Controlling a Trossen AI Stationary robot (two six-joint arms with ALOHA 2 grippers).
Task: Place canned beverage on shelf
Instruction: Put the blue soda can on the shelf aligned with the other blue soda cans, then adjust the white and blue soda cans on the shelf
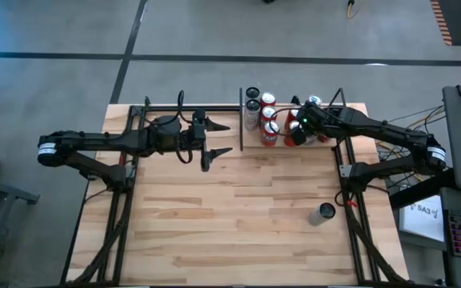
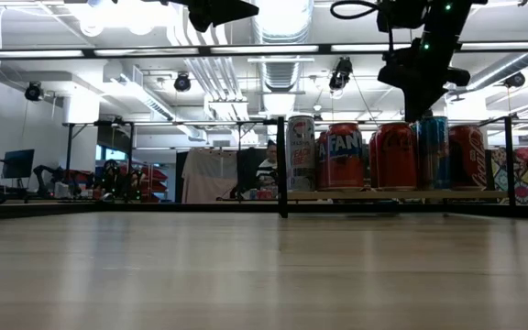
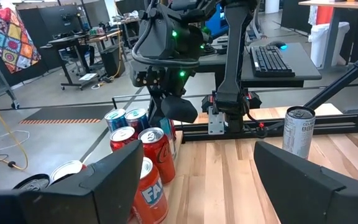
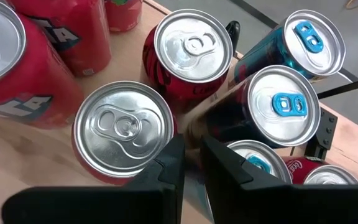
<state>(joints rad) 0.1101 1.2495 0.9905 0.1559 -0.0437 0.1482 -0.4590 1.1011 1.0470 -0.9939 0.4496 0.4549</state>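
A lone can [image 1: 324,213] stands on the table — well apart from the right claw [image 1: 296,136], pressed together.

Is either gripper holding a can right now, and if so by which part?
Neither. The right gripper is shut and empty, hovering above the cans on the shelf. The left gripper is open, holding nothing.

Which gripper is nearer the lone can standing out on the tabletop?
Right. The right gripper hangs over the shelf's cans, same side as the lone can; the left gripper is across the table.

lab/office | desks [image 3: 79,40], keyboard [image 3: 271,60], exposed ceiling ducts [image 2: 282,55]
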